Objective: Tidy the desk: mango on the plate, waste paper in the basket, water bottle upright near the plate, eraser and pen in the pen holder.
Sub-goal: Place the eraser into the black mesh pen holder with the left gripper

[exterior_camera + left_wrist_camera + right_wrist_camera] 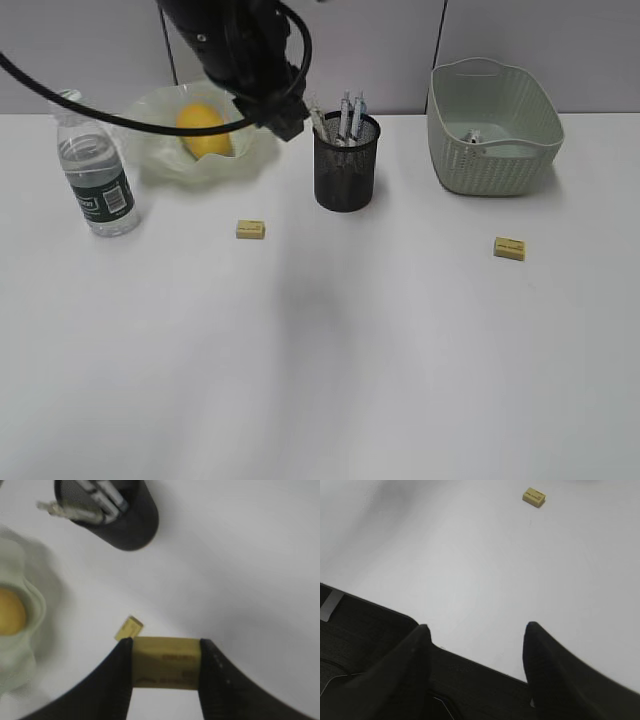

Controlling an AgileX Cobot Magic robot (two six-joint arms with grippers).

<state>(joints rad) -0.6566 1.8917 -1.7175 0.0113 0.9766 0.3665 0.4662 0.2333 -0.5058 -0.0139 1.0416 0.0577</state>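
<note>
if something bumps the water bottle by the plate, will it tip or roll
The water bottle stands upright, tall and narrow, so a high knock could probably tip it. Its round body would likely roll then. The water visible inside probably steadies it.

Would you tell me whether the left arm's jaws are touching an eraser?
Touching. The left wrist view shows a yellow eraser clamped between both jaws of the left gripper, each flush against an end, above the desk.

I get bright, even light on the white table [320,380], shadows soft and faint. My left wrist view is blurred: plate [30,630] smeared, held eraser [166,662] out of focus. Right wrist view reads sharper.
</note>
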